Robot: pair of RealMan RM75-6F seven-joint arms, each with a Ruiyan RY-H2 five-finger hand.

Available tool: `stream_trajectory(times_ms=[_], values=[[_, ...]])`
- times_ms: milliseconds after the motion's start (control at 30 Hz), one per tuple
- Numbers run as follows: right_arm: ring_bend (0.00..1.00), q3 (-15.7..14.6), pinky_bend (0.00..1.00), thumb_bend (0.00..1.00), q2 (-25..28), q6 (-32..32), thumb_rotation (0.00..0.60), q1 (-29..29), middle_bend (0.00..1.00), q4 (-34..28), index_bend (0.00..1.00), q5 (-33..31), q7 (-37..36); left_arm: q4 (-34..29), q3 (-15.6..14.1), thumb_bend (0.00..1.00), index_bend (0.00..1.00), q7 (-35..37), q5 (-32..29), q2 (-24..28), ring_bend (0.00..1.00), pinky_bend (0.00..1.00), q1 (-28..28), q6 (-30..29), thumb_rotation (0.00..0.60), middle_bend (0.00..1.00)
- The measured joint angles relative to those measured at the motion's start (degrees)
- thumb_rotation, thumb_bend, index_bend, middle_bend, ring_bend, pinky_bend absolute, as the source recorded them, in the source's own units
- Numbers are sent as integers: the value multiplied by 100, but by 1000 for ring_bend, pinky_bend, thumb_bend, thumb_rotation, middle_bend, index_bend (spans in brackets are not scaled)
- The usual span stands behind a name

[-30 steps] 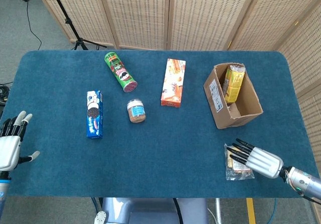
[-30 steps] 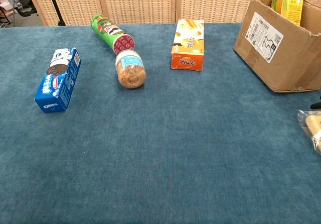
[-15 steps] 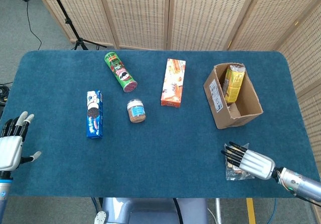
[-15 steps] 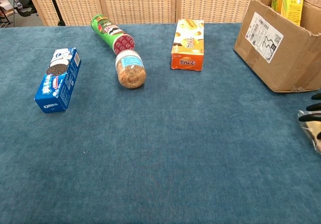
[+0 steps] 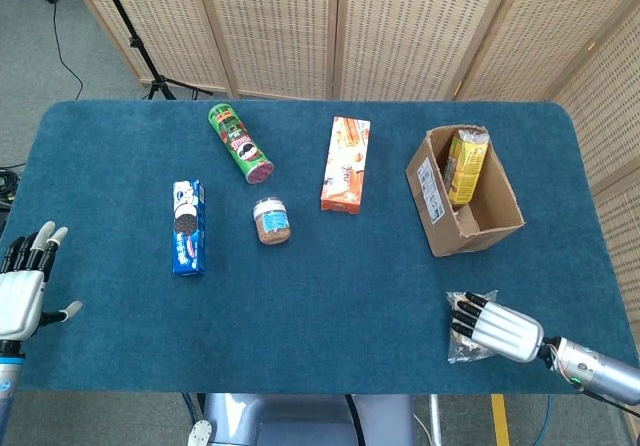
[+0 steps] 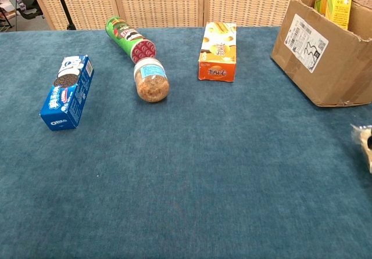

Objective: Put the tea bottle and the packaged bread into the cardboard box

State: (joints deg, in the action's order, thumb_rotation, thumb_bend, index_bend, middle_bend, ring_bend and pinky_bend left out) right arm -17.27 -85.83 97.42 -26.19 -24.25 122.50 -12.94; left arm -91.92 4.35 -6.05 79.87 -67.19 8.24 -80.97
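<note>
Head view shows the right hand (image 5: 492, 327) lying over the packaged bread (image 5: 465, 338) at about five o'clock on the blue worktop (image 5: 330, 286), fingers draped across the clear wrapper; whether they have closed on it I cannot tell. The left hand (image 5: 22, 291) waits at eight o'clock, over the worktop's left part, fingers spread and holding nothing.

One half of the job looks done: the tea bottle (image 5: 465, 166), a yellow carton-shaped pack, stands inside the cardboard box (image 5: 440, 228) at two o'clock. So the step in hand is, I judge, the pickup of the bread. Next the fingers need a firm hold on a slippery, crinkly film bag with a soft loaf inside, then a lift toward twelve o'clock and a drop through the box's open top beside the bottle. The bag will likely deform and could slide out of a loose hold.

The box is stiff brown corrugated board with a white label on its side. Elsewhere lie a rigid green crisp tube (image 5: 240, 143), a small round jar (image 5: 271, 220), a blue biscuit box (image 5: 187, 227) and an orange carton (image 5: 345, 163), all well apart from the bread. In the chest view only a corner of the wrapper shows at the right edge.
</note>
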Motion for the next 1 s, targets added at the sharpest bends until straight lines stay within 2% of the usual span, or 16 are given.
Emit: stream_trajectory(times_ms=[133, 233, 433, 567, 700, 833, 1000], values=[[348, 291, 312, 827, 184, 764, 600, -29, 548, -318, 632, -242, -119, -18, 3, 0, 0, 40, 15, 33, 0, 0, -5, -13, 600, 0], [349, 585, 320, 827, 468, 1278, 600, -110, 547, -888, 632, -478, -184, -36, -4, 0, 0, 52, 44, 49, 0, 0, -12, -35, 600, 0], [349, 1169, 324, 806, 1272, 1251, 600, -380, 547, -2625, 632, -1068, -216, -86, -33, 0, 0, 32, 142, 80, 0, 0, -42, -124, 600, 0], [349, 1552, 324, 787, 1804, 729, 600, -617, 546, -3949, 632, -1595, -201, -123, -43, 0, 0, 16, 175, 99, 0, 0, -59, -168, 600, 0], [349, 1977, 324, 775, 2196, -293, 600, -927, 544, -5092, 632, -2336, -63, -138, -33, 0, 0, -74, 183, 99, 0, 0, -87, -253, 600, 0], [349, 2360, 324, 776, 2319, -1321, 600, -1230, 544, -5649, 632, -3130, 225, -154, -25, 0, 0, -168, 217, 81, 0, 0, -127, -371, 600, 0], [349, 2719, 324, 775, 2200, -2349, 600, -1557, 544, -5969, 632, -4072, 893, -180, -34, 0, 0, -84, 248, 127, 0, 0, -150, -384, 600, 0]])
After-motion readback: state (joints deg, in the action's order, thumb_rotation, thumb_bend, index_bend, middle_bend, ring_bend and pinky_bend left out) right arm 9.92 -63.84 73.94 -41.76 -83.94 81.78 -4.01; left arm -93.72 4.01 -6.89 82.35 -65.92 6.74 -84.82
